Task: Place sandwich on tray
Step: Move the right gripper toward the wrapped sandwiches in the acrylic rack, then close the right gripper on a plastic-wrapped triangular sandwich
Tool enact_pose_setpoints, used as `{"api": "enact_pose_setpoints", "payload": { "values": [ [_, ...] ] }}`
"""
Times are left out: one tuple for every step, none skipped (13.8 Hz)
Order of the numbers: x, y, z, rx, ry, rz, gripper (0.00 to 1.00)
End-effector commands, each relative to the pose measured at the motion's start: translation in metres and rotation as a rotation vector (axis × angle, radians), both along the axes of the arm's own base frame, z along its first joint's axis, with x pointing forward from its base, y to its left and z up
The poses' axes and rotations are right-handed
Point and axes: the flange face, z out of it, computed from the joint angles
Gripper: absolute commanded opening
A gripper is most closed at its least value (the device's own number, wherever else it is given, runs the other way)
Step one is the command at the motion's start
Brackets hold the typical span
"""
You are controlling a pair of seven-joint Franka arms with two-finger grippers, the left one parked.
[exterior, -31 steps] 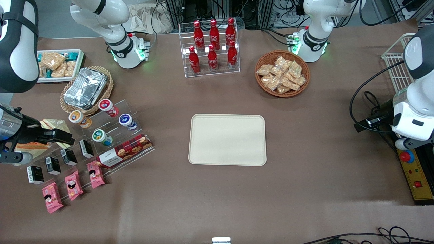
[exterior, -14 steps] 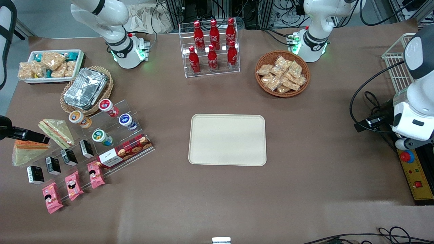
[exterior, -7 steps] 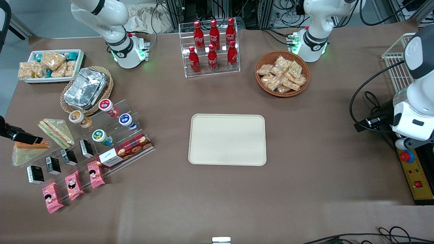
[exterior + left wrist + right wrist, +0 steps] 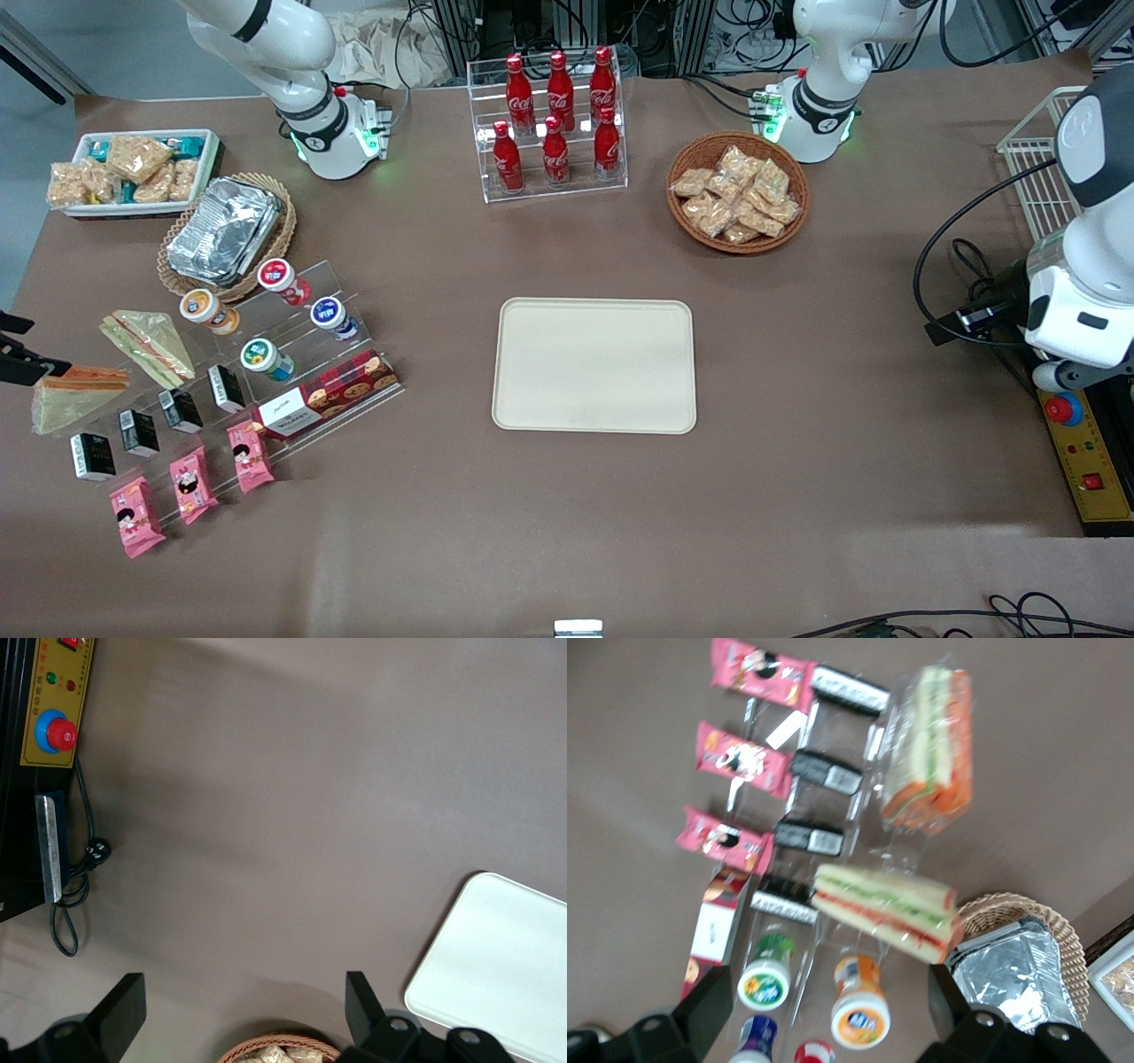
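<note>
1. At the working arm's end of the bench (image 4: 797, 496), the sandwich (image 4: 75, 396) lies flat in its clear wrap, its orange edge turned away from the front camera. It is just beside the clear rack of snacks (image 4: 266, 354), and nothing has lifted it.
2. A second, paler sandwich (image 4: 149, 341) lies close by, a little farther from the front camera. It is not the one to take.
3. The gripper (image 4: 828, 983) hangs above both sandwiches with its fingers spread wide and nothing between them, so no grasp has been made. In the front view only a dark part of it shows, just beside the orange edge.
4. The tray (image 4: 594, 365) sits bare in the middle of the bench, well apart from the sandwich.
5. As I judge it, none of the task is done. What is left is to come down on the orange-edged sandwich, close on it, carry it to the tray and let go.
</note>
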Motion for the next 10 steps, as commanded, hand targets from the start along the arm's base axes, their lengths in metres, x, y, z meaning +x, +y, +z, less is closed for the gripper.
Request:
{"api": "enact_pose_setpoints", "payload": {
  "values": [
    [0.006, -0.019, -0.013, 0.001, -0.031, -0.061, 0.98],
    [0.006, -0.025, -0.020, 0.005, -0.018, -0.077, 0.98],
    [0.006, -0.027, -0.022, 0.003, -0.017, -0.086, 0.98],
    [0.007, -0.028, -0.026, 0.001, -0.011, -0.082, 0.98],
    [0.006, -0.030, -0.029, 0.001, -0.008, -0.079, 0.98],
    [0.007, -0.032, -0.031, -0.004, -0.007, -0.077, 0.98],
    [0.007, -0.036, -0.038, -0.009, 0.006, -0.079, 0.98],
    [0.002, -0.049, -0.041, -0.015, 0.013, -0.091, 0.98],
    [0.001, -0.054, -0.043, -0.010, 0.015, -0.106, 0.98],
    [0.003, -0.055, -0.051, -0.012, 0.026, -0.102, 0.98]
  ]
}}
